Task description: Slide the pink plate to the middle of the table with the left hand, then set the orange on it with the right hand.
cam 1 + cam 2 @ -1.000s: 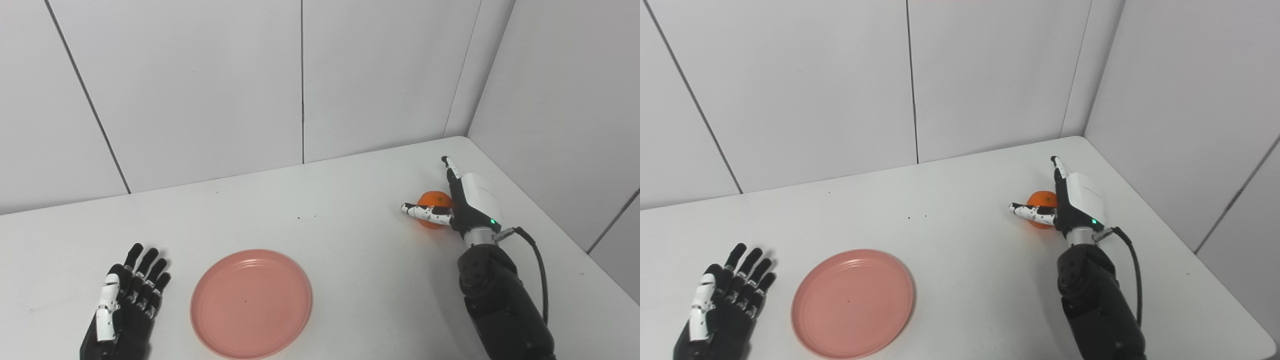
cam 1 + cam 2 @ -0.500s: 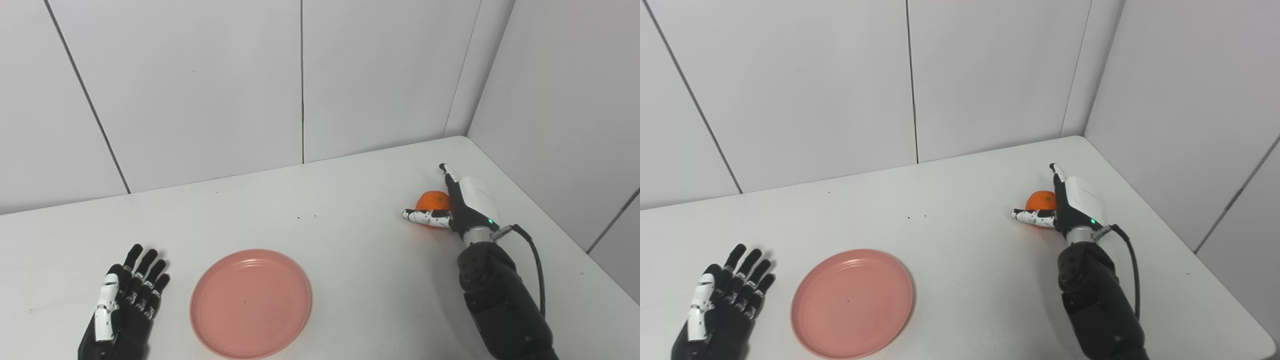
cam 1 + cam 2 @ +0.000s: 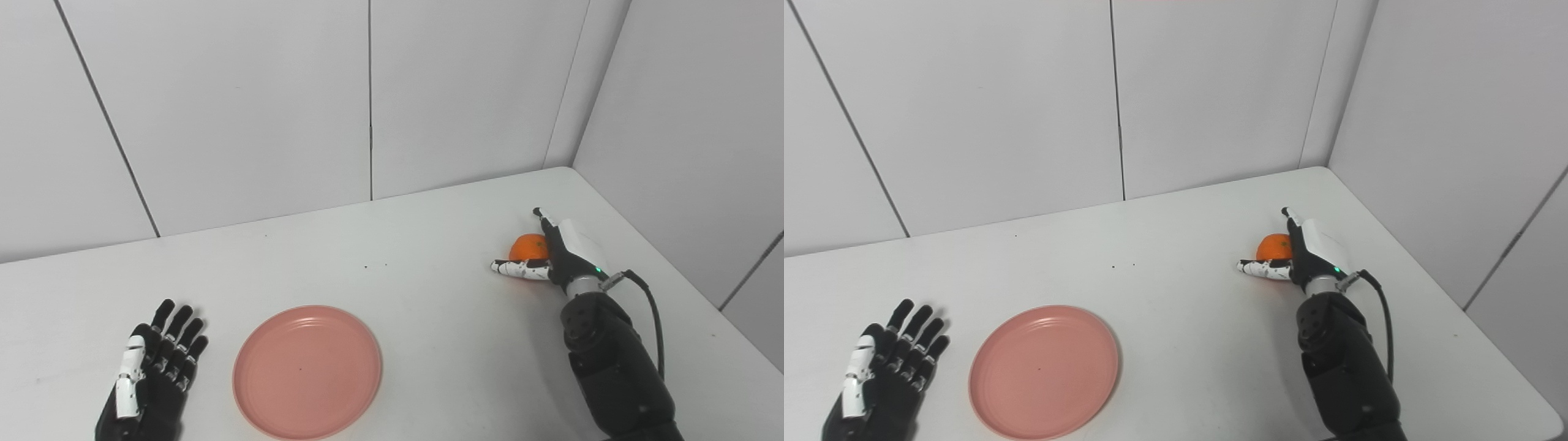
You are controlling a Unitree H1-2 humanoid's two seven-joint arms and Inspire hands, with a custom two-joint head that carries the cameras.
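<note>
- Pink plate (image 3: 307,372): we log it flat on the white table (image 3: 429,245), nothing in it, just beside our left hand (image 3: 152,380) on its inner side.
- Left hand: released, fingers spread, palm up on the table.
- Orange (image 3: 528,247): on the table, tucked between thumb and fingers of our right hand (image 3: 560,254).
- Right hand: fingers extended, not closed around the orange; contact we cannot tell.

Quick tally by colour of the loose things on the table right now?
Pink: 1, the plate
Orange: 1, the orange, beside the right hand
Total: 2
</note>
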